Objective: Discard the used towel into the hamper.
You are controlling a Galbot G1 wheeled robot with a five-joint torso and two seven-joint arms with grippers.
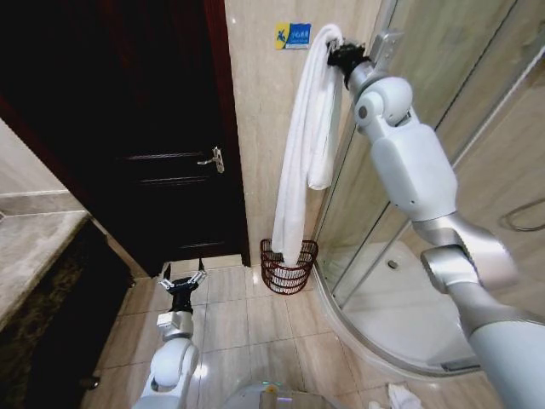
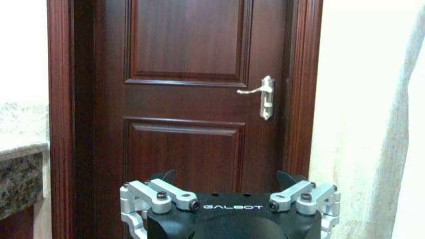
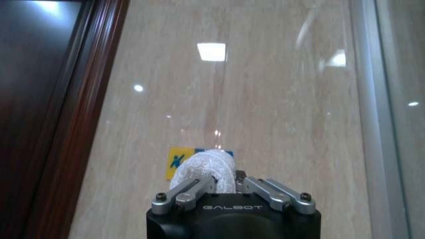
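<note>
A long white towel (image 1: 305, 145) hangs down along the beige wall, its top bunched in my right gripper (image 1: 343, 56), which is raised high and shut on it. The towel's lower end dangles into the hamper (image 1: 288, 266), a small dark reddish-brown wire basket on the floor against the wall. In the right wrist view the towel (image 3: 207, 170) bulges between the closed fingers (image 3: 192, 190) of the right gripper (image 3: 224, 185). My left gripper (image 1: 184, 282) hangs low over the floor tiles, open and holding nothing; in its wrist view the left gripper (image 2: 228, 178) faces the door.
A dark wooden door (image 1: 162, 128) with a silver handle (image 1: 213, 159) stands left of the towel. A curved glass shower enclosure (image 1: 409, 281) is on the right, close to the hamper. A stone counter (image 1: 34, 247) is at the left. A blue-yellow sticker (image 1: 292, 35) marks the wall.
</note>
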